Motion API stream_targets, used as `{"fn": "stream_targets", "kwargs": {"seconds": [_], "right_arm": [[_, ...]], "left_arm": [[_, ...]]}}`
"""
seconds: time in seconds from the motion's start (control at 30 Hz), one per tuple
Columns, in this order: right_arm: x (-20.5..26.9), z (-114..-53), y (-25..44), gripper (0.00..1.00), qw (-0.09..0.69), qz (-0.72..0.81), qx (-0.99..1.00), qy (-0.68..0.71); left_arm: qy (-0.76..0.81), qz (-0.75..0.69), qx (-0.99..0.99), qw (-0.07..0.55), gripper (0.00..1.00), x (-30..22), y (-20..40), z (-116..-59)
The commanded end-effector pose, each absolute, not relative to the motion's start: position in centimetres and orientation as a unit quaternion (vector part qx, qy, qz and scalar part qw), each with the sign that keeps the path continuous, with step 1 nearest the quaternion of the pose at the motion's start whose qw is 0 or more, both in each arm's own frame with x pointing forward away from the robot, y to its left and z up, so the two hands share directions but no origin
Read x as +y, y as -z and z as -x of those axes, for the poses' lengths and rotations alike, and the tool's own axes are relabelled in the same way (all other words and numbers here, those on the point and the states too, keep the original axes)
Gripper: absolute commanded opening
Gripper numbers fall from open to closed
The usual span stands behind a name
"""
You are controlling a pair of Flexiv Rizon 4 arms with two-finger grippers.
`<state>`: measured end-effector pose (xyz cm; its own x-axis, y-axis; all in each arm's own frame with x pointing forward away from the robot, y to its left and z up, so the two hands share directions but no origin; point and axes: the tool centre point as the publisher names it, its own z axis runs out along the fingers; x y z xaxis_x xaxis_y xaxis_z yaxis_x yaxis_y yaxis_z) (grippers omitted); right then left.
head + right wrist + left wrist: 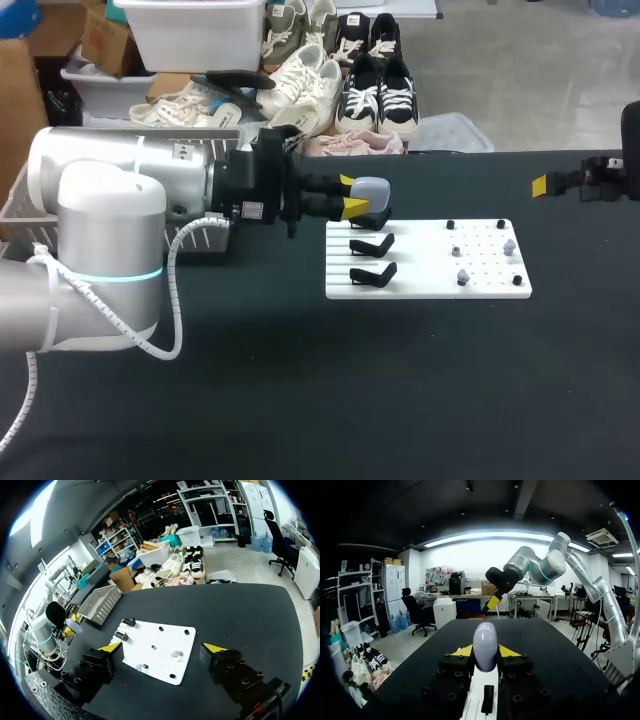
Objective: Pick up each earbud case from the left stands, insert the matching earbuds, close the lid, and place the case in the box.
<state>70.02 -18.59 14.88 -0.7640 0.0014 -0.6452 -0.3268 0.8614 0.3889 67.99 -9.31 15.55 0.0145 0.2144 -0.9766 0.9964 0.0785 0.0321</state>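
Observation:
A grey-lilac earbud case [372, 192] is held just above the top stand of the white board [420, 285], with my left gripper [352, 196] shut on it. In the left wrist view the case [485, 644] stands upright between the yellow tips of the left gripper [485, 653]. Three empty black stands [372, 246] remain on the board's left side. Small grey earbuds [462, 275] sit on pegs at its right side. My right gripper [545, 185] hangs open beyond the board's far right corner; the right wrist view shows the right gripper [162, 647] wide apart above the tabletop.
A white wire basket [100, 602] lies on the table left of the board, mostly behind my left arm [120, 200] in the head view. Black pegs [450, 225] dot the board. The dark tabletop [350, 400] stretches in front of the board.

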Motion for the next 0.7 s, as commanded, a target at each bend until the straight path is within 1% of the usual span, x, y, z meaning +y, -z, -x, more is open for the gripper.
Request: {"fn": "stream_targets", "kwargs": {"seconds": [0.03, 0.23, 0.33, 0.4, 0.7], "right_arm": [[-18.7, -70.1, -14.9, 1.0, 0.33, 0.091, 0.906, -0.248], [-18.7, -70.1, -14.9, 1.0, 0.33, 0.091, 0.906, -0.248], [-16.6, -70.9, -15.2, 1.0, 0.334, 0.107, 0.899, -0.26], [-15.7, -70.8, -15.4, 1.0, 0.337, 0.113, 0.898, -0.259], [-12.8, -67.7, -16.9, 1.0, 0.35, 0.133, 0.893, -0.251]], "left_arm": [[0.414, -0.532, 0.566, 0.474, 0.0, -9.3, -15.5, -67.7], [0.414, -0.532, 0.566, 0.474, 0.0, -9.3, -15.5, -67.7], [0.414, -0.532, 0.566, 0.474, 0.0, -9.3, -15.5, -67.7], [0.407, -0.53, 0.572, 0.476, 0.0, -8.2, -15.0, -67.5], [0.424, -0.514, 0.562, 0.49, 0.0, -6.8, -13.8, -66.1]]}}
